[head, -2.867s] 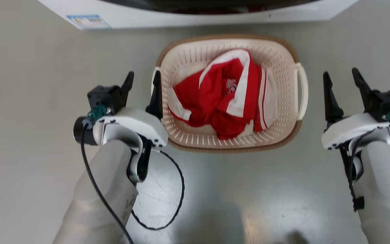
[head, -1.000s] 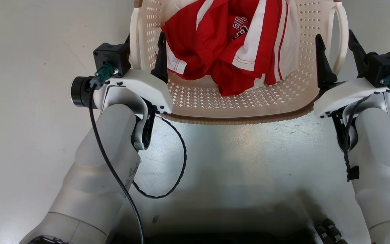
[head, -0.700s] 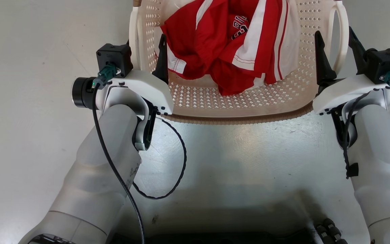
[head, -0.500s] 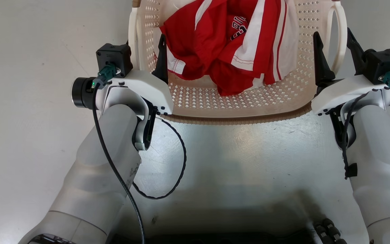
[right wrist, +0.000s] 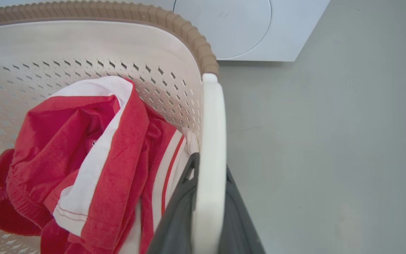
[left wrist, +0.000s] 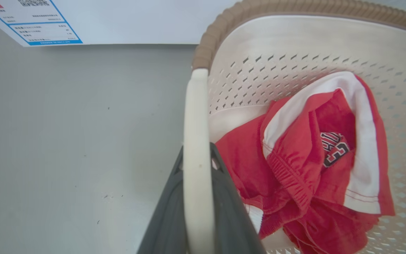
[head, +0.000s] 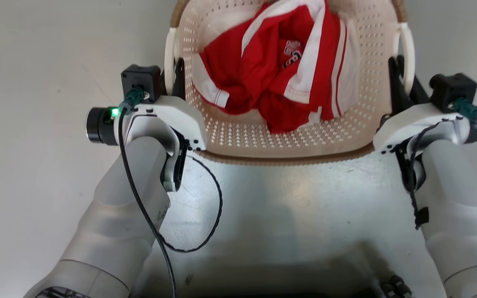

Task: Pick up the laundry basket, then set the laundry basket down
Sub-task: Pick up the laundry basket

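Both tools have snapped closed since a moment ago. Head view: the left tool point(head: 171, 75) pinches the laundry basket's point(head: 280, 159) left handle point(head: 167, 58), the right tool point(head: 404, 78) its right handle point(head: 410, 58); the basket is between them over the grey floor point(head: 35, 124), possibly just lifted. Left wrist view: dark fingers point(left wrist: 164, 218) clamp the white loop, red garment point(left wrist: 294, 169) inside. Right wrist view: likewise.
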Robot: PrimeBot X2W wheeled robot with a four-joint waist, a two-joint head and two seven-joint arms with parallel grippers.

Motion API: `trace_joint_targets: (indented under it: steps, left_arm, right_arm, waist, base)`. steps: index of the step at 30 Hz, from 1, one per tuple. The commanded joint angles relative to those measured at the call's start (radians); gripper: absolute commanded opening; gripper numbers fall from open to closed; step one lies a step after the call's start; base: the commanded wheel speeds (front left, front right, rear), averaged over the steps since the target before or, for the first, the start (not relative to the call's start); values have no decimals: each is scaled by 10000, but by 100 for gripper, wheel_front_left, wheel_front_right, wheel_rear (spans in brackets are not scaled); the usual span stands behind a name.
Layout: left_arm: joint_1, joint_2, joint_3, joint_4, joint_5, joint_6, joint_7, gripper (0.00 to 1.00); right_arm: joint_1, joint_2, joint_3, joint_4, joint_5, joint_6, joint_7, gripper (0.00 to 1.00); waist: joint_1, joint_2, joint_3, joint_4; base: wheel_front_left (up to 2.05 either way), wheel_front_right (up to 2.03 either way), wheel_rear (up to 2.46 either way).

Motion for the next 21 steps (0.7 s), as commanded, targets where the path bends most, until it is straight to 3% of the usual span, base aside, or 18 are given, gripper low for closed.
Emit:
trace_joint_targets:
  steps: [1, 11, 21]
  left_arm:
    - [123, 135, 36, -94, -97, -34, -65, 0]
    - [536, 135, -454, 1228, -678, -246, -65, 0]
    - [1690, 135, -1077, 2567, -1441, -704, -65, 0]
  right_arm:
    - [298, 206, 359, 134, -79, 67, -92, 0]
    - [299, 320, 1015, 2059, 154, 67, -92, 0]
    - [567, 434, 2011, 4067, 749, 67, -36, 0]
  waist:
    - [-1, 0, -251, -39]
    - [-1, 0, -2133, -247]
    - [-1, 0, -4847, -691]
  base:
    - [0, 0, 0]
    - [0, 0, 0]
    - [0, 0, 0]
